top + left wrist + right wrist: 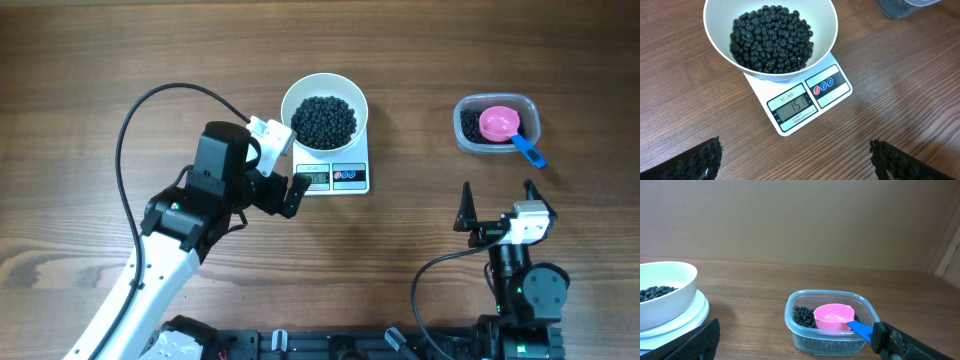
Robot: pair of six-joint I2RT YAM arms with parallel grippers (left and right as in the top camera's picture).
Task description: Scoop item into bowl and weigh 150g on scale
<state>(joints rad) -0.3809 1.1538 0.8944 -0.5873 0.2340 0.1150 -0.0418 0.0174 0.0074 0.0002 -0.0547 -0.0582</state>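
Wooden table (100, 60), weighing nearly done: beans (323, 121) sit in the bowl (289, 104) on the scale (335, 180), left gripper (284, 162) and right gripper (497, 205) gape empty, and you likely need only confirm the reading.

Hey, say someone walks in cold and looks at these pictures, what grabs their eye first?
First, the white bowl heaped with glossy black beans, sitting on the scale, which reads 151, upper middle in the overhead view. Next, the pink scoop with a blue handle, lying in the clear tub of beans off to the right. The left pincer hovers open and empty at the scale's left edge.
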